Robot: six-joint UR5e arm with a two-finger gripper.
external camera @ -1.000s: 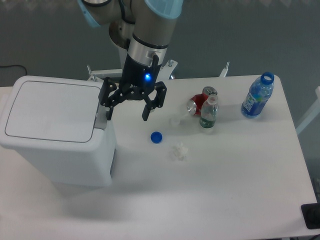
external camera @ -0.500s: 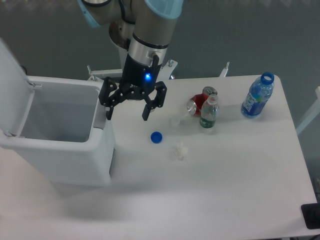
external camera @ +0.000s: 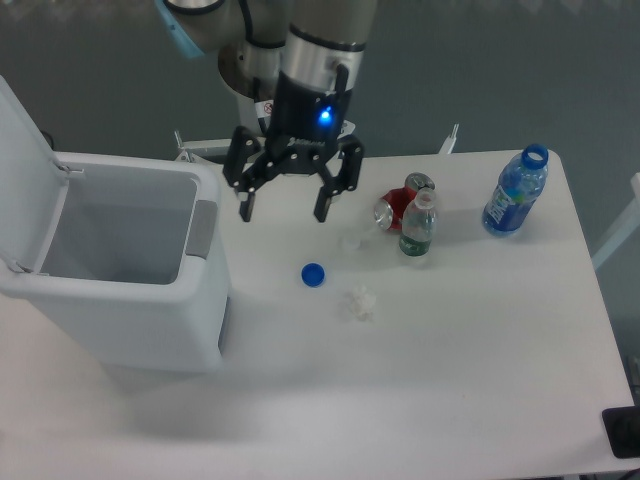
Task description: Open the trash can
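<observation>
- Gripper [external camera: 285, 205]: hanging above the table [external camera: 480, 380] with fingers spread wide, gripping nothing
- Trash can [external camera: 125, 310]: standing just to the gripper's left, apart from it; lid [external camera: 22, 140] standing raised; grey tab [external camera: 203, 228] facing the gripper
- Blue cap [external camera: 313, 274]: lying below the gripper
- Bottles and can: sitting to its right

I see free table in the lower right; bottles [external camera: 418, 225] and blue cap [external camera: 313, 274] block the centre
</observation>
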